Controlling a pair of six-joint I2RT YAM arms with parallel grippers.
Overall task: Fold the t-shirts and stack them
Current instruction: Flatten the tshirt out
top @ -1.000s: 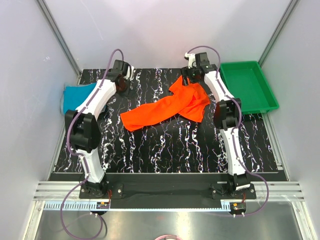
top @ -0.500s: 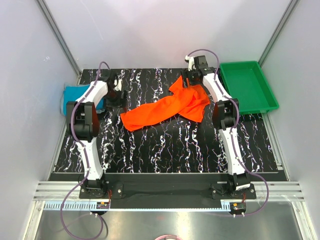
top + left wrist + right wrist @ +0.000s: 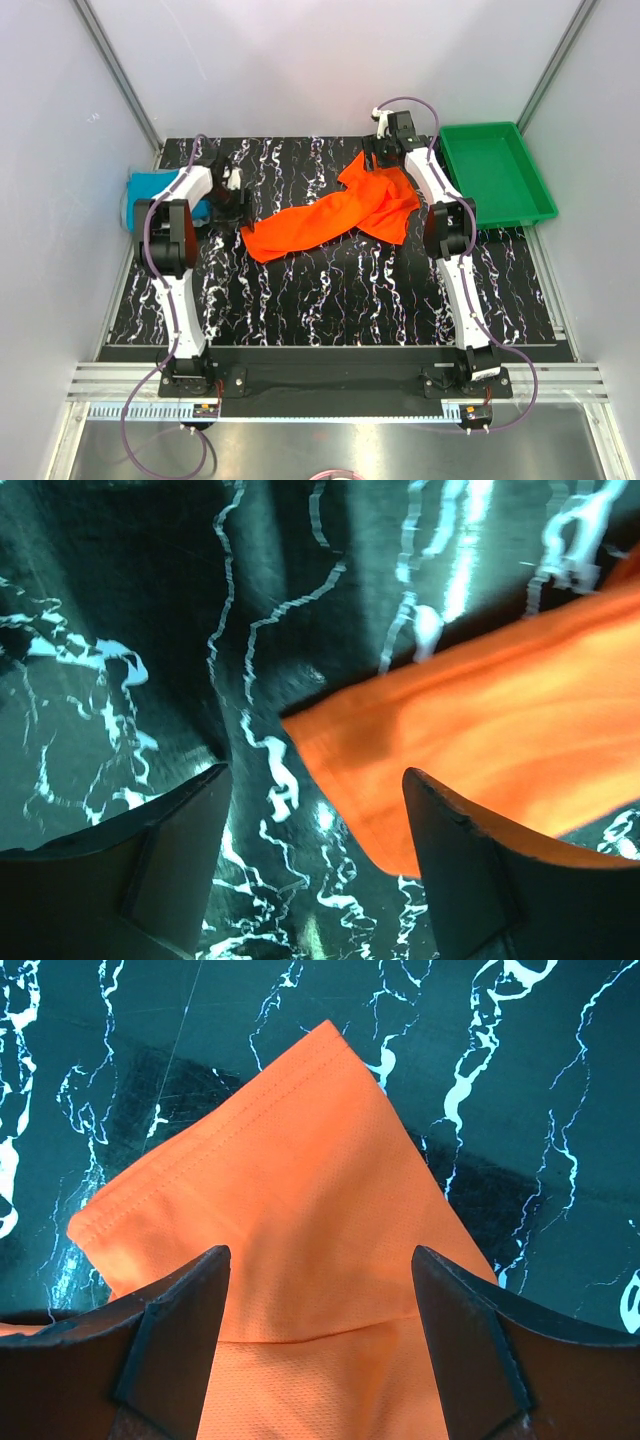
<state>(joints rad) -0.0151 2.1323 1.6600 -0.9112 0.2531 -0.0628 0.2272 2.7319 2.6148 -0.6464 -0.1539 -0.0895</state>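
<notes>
We are looking out from the arm bases across the black, white-veined table (image 3: 350,295). At about 10 o'clock from its centre we are holding the left gripper (image 3: 315,778) low over the surface. Its jaws are standing spread, and a corner of the orange-red t-shirt (image 3: 330,215) is lying between the fingers (image 3: 170,870), not pinched. The shirt is stretching, crumpled, from that corner across the middle toward 1 o'clock. There we are hovering the right gripper (image 3: 320,1255) over a sleeve, with its jaws wide apart on either side of the cloth and not gripping it. The teal-blue t-shirt (image 3: 155,188) is lying at the table's 9 o'clock edge, just beside the left arm. At 2 o'clock the green tray (image 3: 495,175) is sitting, apart from both shirts.
</notes>
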